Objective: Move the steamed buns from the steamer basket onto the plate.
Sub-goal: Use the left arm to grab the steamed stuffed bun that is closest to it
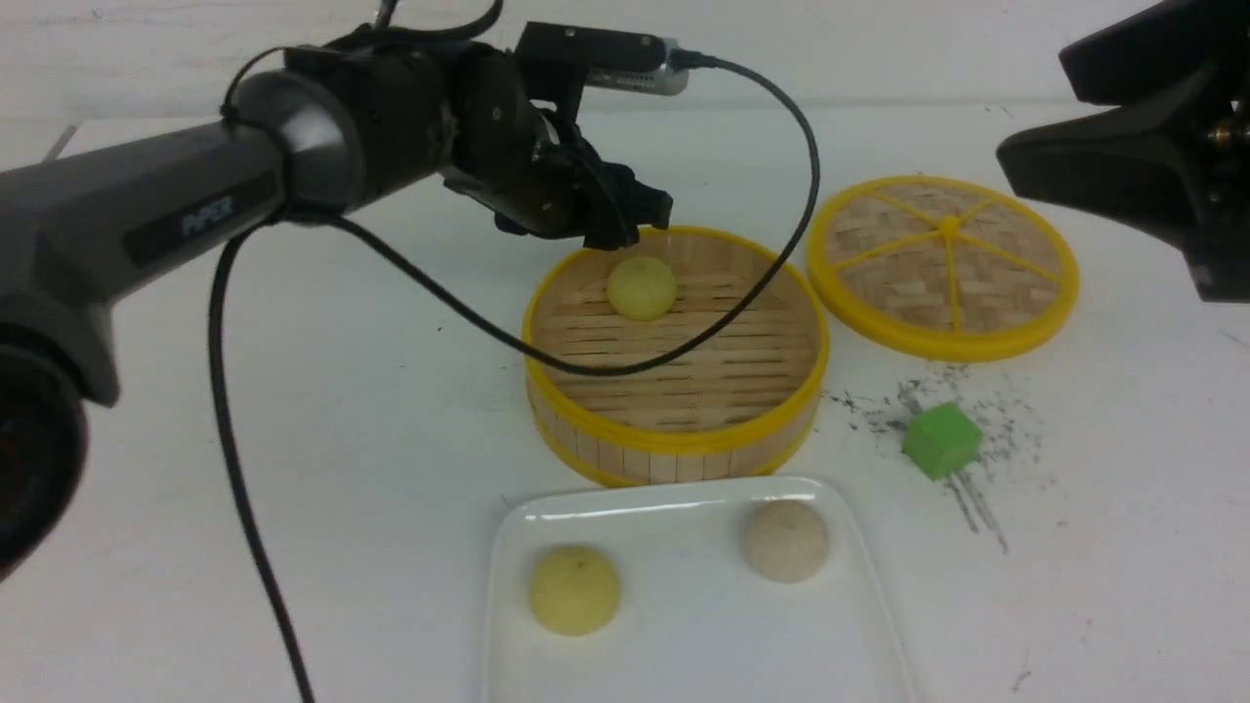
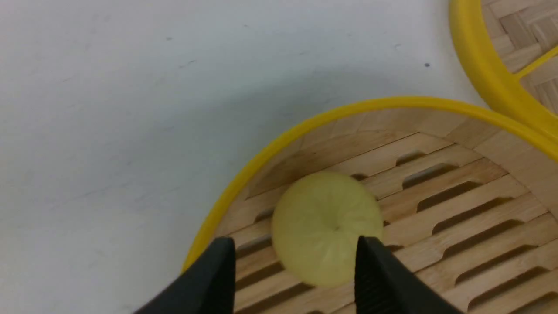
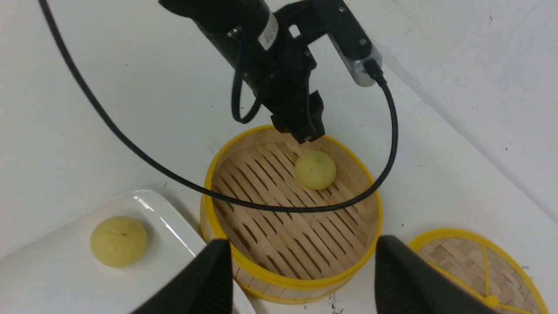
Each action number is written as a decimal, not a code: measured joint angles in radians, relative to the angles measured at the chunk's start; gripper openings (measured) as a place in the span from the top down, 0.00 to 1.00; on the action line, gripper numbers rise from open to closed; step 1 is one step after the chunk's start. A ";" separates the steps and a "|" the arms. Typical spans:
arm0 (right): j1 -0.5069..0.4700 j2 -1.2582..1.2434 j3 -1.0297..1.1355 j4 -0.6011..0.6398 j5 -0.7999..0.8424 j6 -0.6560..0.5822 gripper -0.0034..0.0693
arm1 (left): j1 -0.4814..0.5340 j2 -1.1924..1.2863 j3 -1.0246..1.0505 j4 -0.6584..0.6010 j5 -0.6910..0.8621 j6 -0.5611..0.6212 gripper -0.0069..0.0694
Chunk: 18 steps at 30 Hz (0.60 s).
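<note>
The basket (image 1: pixel 674 439) is round bamboo with yellow rims and a slatted floor. One smooth, pale yellow bun (image 1: pixel 642 287) sits on the slats close to the far wall. My left claw (image 2: pixel 293 261) hangs just over it, fingers spread to either side of the dome, pinching nothing. My right claw (image 3: pixel 301 266) is spread wide and empty, raised off to the right. On the glossy white plate (image 1: pixel 684 498) in front of the basket lie a second yellow bun (image 1: pixel 574 589) and a beige bun (image 1: pixel 786 540), well apart, with bare room between. The left arm's black cable (image 1: pixel 469 312) drapes across the basket's opening. The woven lid (image 1: pixel 942 264) lies flat at right, with a green cube (image 1: pixel 941 440) near it on the table (image 1: pixel 342 439).
</note>
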 joint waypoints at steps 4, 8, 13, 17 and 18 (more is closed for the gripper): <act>0.000 0.000 0.000 0.003 0.000 -0.002 0.35 | 0.000 0.072 -0.081 -0.109 0.047 0.092 0.37; 0.000 0.000 0.000 0.003 0.000 -0.003 0.35 | 0.000 0.105 -0.094 -0.169 0.057 0.144 0.37; 0.000 0.000 0.000 0.003 0.001 -0.003 0.35 | 0.000 0.127 -0.094 -0.186 0.038 0.180 0.37; 0.000 0.000 0.000 0.003 0.003 -0.003 0.35 | 0.000 0.139 -0.095 -0.191 0.027 0.181 0.37; 0.000 0.000 0.000 0.003 0.003 -0.003 0.35 | 0.000 0.147 -0.095 -0.191 0.027 0.181 0.37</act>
